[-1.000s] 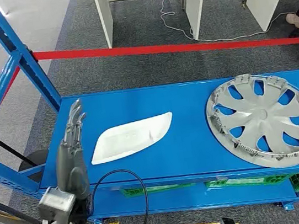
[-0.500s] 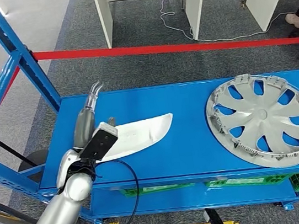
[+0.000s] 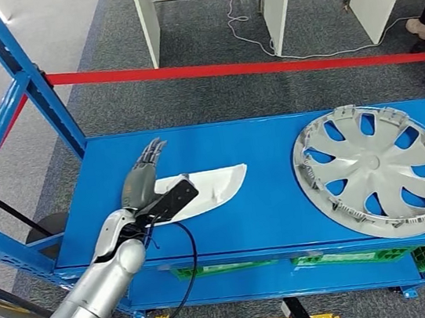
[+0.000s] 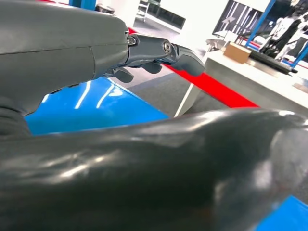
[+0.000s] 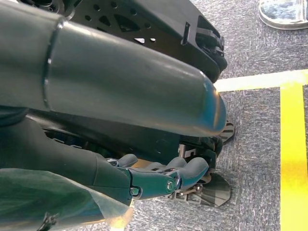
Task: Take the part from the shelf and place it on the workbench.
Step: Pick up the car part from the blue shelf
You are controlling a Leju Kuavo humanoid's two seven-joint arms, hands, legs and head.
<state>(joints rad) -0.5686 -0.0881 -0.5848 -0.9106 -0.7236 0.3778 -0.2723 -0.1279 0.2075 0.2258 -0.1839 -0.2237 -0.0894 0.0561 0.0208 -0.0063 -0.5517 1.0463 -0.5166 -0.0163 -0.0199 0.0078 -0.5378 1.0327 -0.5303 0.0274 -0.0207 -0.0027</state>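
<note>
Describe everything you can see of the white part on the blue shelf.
The white part is a thin, flat, plastic-looking shell, broad at the near-left end and tapering to a point on the right. It lies flat on the blue shelf, left of the hubcap. The left hand covers its left end; contact is unclear.

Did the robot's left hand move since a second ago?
Yes. The left hand has swung from the blue shelf's left end toward the wheel cover, and is now over the near end of the white part.
</note>
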